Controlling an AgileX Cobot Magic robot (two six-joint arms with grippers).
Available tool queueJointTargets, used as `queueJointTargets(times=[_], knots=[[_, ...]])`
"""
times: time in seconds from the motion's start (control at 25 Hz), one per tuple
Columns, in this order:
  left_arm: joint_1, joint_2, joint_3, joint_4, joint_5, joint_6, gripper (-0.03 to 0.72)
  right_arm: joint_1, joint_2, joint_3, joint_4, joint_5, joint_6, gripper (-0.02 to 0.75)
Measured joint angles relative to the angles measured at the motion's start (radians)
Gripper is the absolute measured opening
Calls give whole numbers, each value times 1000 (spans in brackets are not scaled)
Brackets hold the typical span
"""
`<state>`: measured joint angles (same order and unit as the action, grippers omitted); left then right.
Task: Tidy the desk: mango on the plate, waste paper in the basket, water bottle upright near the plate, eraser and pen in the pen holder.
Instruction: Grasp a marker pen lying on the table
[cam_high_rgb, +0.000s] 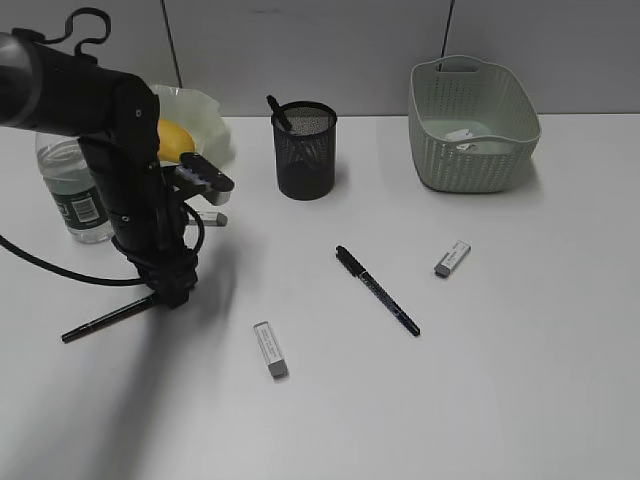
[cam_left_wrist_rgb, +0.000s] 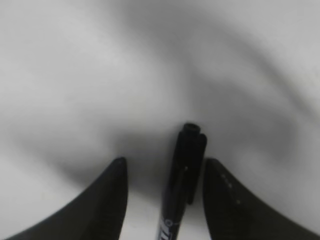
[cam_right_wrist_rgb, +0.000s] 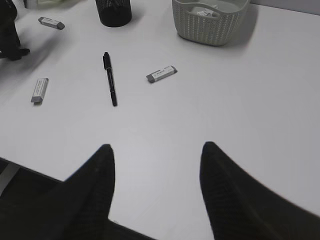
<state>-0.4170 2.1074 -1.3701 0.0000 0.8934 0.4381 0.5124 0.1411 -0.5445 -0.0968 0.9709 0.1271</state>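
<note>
At the lower left of the exterior view a black pen (cam_high_rgb: 108, 320) lies on the white desk (cam_high_rgb: 480, 380), slanting from lower left up to the right, its upper end under the left gripper (cam_high_rgb: 172, 292), which points straight down at the tabletop. In the left wrist view this pen (cam_left_wrist_rgb: 182, 185) stands up the middle of the frame between the two dark fingers (cam_left_wrist_rgb: 107, 200), nearer the right-hand one; the fingers are apart with a gap showing on each side of the barrel, so nothing is clamped. Whether the fingertips touch the desk cannot be told. Behind the left arm, at the upper left of the exterior view, the water bottle (cam_high_rgb: 75, 195) stands upright, and just right of it the pale green plate (cam_high_rgb: 205, 115) holds the mango (cam_high_rgb: 172, 140). A small eraser (cam_high_rgb: 212, 218) lies just beside the arm, and another eraser (cam_high_rgb: 270, 350) lies lower, right of the gripper. At upper centre the black mesh pen holder (cam_high_rgb: 305, 150) has a dark pen-like stick leaning in it. A second pen (cam_high_rgb: 377, 290) lies at mid-frame, with a third eraser (cam_high_rgb: 452, 258) to its right. At the upper right the basket (cam_high_rgb: 470, 125) holds the waste paper (cam_high_rgb: 462, 137). The right gripper (cam_right_wrist_rgb: 156, 165) appears only in the right wrist view, at the bottom of the frame above bare desk, its fingers spread wide and empty, well apart from the pen and erasers farther up that frame.
</note>
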Motion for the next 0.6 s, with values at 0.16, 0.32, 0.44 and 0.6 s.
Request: queueJointTargets(times=[0.16, 0.32, 0.44, 0.6], knots=[[0, 1, -1, 12, 0, 0, 239, 0, 0, 0, 0, 0, 1, 439], [0, 1, -2, 6, 10, 0, 148, 0, 0, 0, 0, 0, 1, 439], [0, -2, -2, 0, 24, 0, 139, 0, 0, 0, 0, 0, 1, 439], [-3, -53, -15, -12, 59, -4, 139, 0, 0, 0, 0, 0, 1, 439]])
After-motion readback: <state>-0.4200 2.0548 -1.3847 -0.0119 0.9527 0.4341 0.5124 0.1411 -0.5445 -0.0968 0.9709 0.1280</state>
